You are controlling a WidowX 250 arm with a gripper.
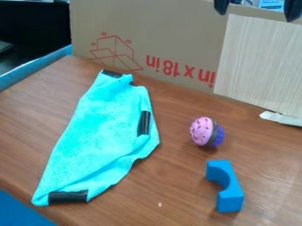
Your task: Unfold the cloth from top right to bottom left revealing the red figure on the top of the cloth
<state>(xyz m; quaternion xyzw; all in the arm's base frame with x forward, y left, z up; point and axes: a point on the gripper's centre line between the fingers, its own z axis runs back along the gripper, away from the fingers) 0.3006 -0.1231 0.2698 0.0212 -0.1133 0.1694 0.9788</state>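
Tabletop (pixel 177 176), brown wood grain: it ran across the room's foreground, a cardboard panel (pixel 171 39) standing along its back edge, printed in red with lettering and a line drawing of a box. Pale wood-grained board (pixel 259 62), one: it stood against the cardboard at the right, a white scrap (pixel 282 118) by its foot.

Cloth (pixel 100 132), turquoise, one: it lay on the left part of the table, folded into a long, slanting shape, narrow at the far end, its near end close to the table's front edge. Black patches showed at its far tip, on its right side and along its near end.

Toy cupcake (pixel 202 131), pink top with dark specks, purple base: it lay tipped on its side, right of the cloth and apart from it. Blue arch block (pixel 231 194), one: it lay nearer the front.

Gripper (pixel 256 12), black: it hung at the top right edge, released, fingers wide apart, well away from the cloth.
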